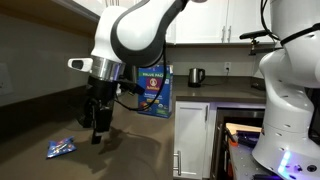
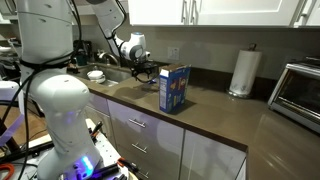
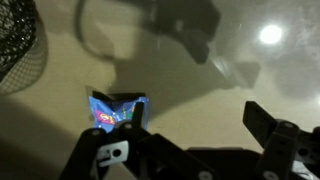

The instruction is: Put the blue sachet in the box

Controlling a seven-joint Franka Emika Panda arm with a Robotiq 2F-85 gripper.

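The blue sachet [image 1: 61, 148] lies flat on the brown countertop, small and blue with white and reddish marks. It also shows in the wrist view [image 3: 116, 110], just beyond the left jaw. The box [image 1: 155, 92], a tall upright blue carton with a red round logo, stands farther back on the counter and shows in both exterior views [image 2: 173, 88]. My gripper [image 1: 98, 133] hangs open and empty a little above the counter, to the right of the sachet and in front of the box. In the wrist view the open fingers [image 3: 190, 125] frame bare counter.
A black mesh basket [image 3: 20, 45] sits at the wrist view's upper left. A kettle [image 1: 196, 76] stands behind the box. A paper towel roll [image 2: 242, 72] and an appliance [image 2: 298, 92] stand along the counter. A sink with dishes [image 2: 98, 74] lies beyond the arm.
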